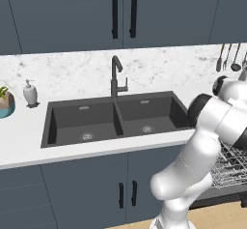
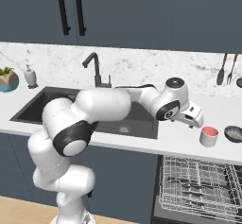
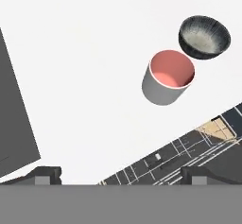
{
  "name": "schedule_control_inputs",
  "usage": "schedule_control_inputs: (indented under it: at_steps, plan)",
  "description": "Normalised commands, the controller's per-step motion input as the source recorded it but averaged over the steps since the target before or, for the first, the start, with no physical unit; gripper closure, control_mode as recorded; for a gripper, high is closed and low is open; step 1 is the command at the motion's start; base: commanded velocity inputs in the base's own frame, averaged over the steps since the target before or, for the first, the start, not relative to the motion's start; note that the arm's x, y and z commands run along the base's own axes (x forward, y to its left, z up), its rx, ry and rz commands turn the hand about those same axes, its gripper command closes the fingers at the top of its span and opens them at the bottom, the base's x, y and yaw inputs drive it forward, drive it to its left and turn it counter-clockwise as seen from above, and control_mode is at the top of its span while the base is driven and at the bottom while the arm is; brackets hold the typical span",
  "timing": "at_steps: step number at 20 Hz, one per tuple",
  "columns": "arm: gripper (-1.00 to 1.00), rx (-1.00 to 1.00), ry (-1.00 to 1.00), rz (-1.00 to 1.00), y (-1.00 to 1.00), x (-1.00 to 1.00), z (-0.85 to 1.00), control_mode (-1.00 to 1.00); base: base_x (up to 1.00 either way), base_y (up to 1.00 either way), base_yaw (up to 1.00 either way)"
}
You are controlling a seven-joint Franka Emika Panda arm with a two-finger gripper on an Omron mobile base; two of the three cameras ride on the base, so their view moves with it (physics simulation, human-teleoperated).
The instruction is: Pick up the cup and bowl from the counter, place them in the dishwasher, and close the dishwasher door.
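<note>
The cup (image 3: 168,82) and bowl (image 3: 204,36) were left on the counter (image 3: 94,53), ahead of spread, empty jaws.

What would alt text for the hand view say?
Seen from above, a red-lined cup stands upright on the white counter, beside a dark bowl. The open gripper hovers over the counter, with dishwasher racks past the edge.

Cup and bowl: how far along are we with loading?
Done: nothing loaded, though the dishwasher stands open with its rack out. In hand: the open, empty gripper is above the counter, just left of the cup. Left: cup, the bowl beside it, and closing the door.
</note>
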Motion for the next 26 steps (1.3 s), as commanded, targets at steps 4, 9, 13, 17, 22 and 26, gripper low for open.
schedule_control_inputs:
  at_steps: [4, 9, 13, 17, 22, 26]
  plan:
    - [-1.00, 0.00, 0.04, 0.11, -0.40, 0.49, -0.12, -1.00, 0.00, 0.00, 0.00]
    - [-1.00, 0.00, 0.09, 0.08, -0.43, 0.37, -0.10, -1.00, 0.00, 0.00, 0.00]
    - [-1.00, 0.00, 0.14, 0.05, -0.45, 0.13, -0.14, -1.00, 0.00, 0.00, 0.00]
    - [-1.00, 0.00, 0.14, 0.04, -0.31, 0.03, -0.22, -1.00, 0.00, 0.00, 0.00]
    - [-1.00, 0.00, 0.08, 0.05, -0.19, 0.07, -0.26, -1.00, 0.00, 0.00, 0.00]
    - [-1.00, 0.00, 0.03, 0.07, -0.02, 0.08, -0.29, -1.00, 0.00, 0.00, 0.00]
